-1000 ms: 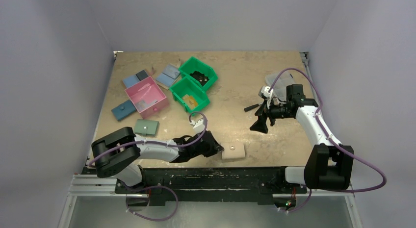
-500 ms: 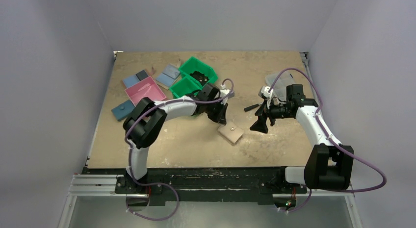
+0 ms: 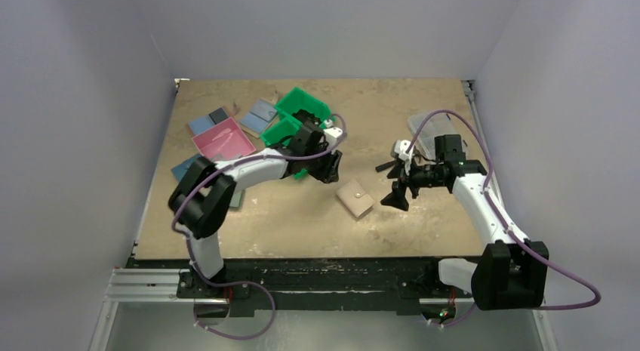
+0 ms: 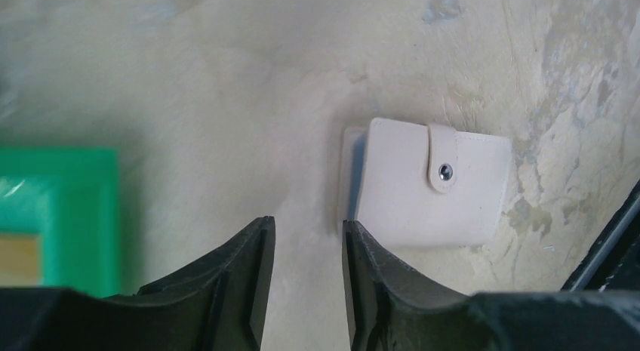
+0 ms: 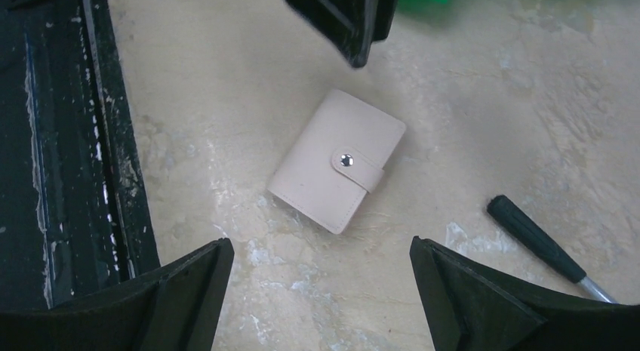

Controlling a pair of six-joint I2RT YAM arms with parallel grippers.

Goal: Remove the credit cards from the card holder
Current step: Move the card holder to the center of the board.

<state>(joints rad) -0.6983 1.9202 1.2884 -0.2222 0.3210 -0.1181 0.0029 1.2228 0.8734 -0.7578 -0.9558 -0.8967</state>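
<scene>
The beige card holder [image 3: 355,198] lies flat on the table, folded shut with its snap tab fastened. No credit cards show; they are hidden inside it. In the left wrist view the holder [image 4: 430,185] lies just ahead and right of my left gripper [image 4: 306,238], whose fingers stand a little apart with nothing between them. In the top view my left gripper [image 3: 330,170] hovers just left of the holder. My right gripper [image 5: 321,253] is wide open and empty, with the holder [image 5: 336,161] just ahead of it. In the top view it [image 3: 396,196] is right of the holder.
Two green bins [image 3: 302,117] and a pink bin [image 3: 223,140] stand at the back left, with blue wallets [image 3: 202,124] around them. A black-handled tool [image 5: 536,241] lies right of the holder. A clear container [image 3: 423,128] sits at the back right.
My left arm swung from the table's front edge to the middle, and the card holder went from the front edge to the centre. The right gripper shifted slightly toward the holder.
</scene>
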